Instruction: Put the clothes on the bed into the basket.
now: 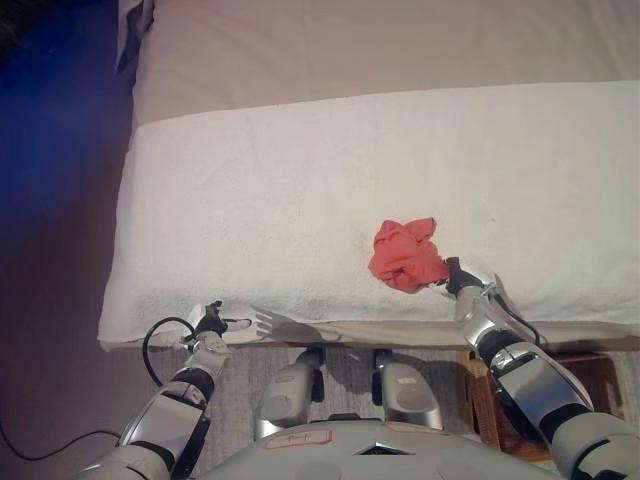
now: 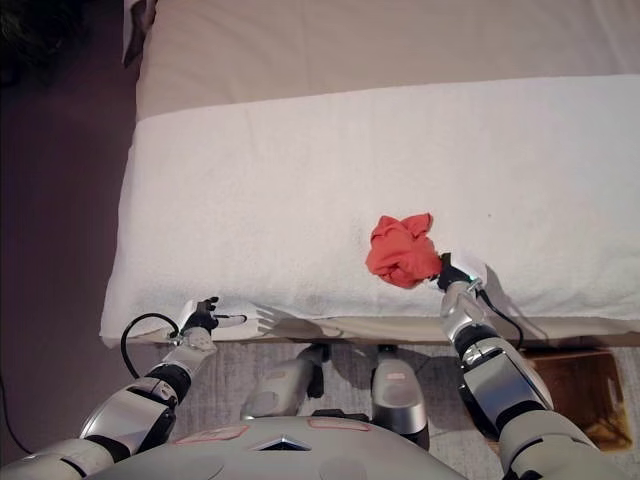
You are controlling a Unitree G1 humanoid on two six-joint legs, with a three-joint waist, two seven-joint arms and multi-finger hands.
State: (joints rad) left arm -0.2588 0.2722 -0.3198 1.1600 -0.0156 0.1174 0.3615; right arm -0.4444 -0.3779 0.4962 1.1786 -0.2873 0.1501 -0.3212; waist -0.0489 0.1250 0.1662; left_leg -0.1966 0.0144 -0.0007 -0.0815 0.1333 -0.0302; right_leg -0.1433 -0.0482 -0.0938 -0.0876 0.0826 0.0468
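Partly hidden below the bed's [image 1: 200,60] near edge, a wooden basket [image 2: 585,385] sits on the floor at lower right, cut off by the right arm. The right hand [image 2: 452,270] meets the lower right side of a crumpled red garment [image 1: 405,255] lying on the white blanket [image 1: 300,180] near the front edge; its fingers are only starting to close on the cloth, though they are mostly covered. The left hand [image 1: 215,322] rests at the blanket's front left corner, fingers loosely extended (holding nothing). Wide bare blanket spreads around the garment. A dark object [image 1: 133,30] pokes in at the top left, too cropped to identify. No writing is legible.
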